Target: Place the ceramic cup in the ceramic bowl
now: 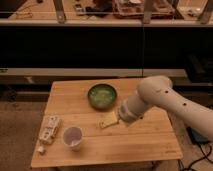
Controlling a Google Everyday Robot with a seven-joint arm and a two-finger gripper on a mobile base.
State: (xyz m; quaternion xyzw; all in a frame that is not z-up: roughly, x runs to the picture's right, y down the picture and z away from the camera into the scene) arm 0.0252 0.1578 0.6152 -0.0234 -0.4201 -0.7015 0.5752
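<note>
The ceramic cup [72, 137], small, white and upright, stands on the front left part of the wooden table [145, 142]. The ceramic bowl [102, 96], green with a dark rim, sits near the table's back middle and holds nothing that I can see. My gripper [121, 116] is at the end of the white arm [165, 102], which reaches in from the right. It is well above the table, just right of and in front of the bowl, and well right of the cup.
A flat white packet [49, 129] lies at the table's left edge, with a small white bit [40, 149] in front of it. A pale yellow flat item [107, 120] is part of my gripper. A dark shelf unit stands behind the table.
</note>
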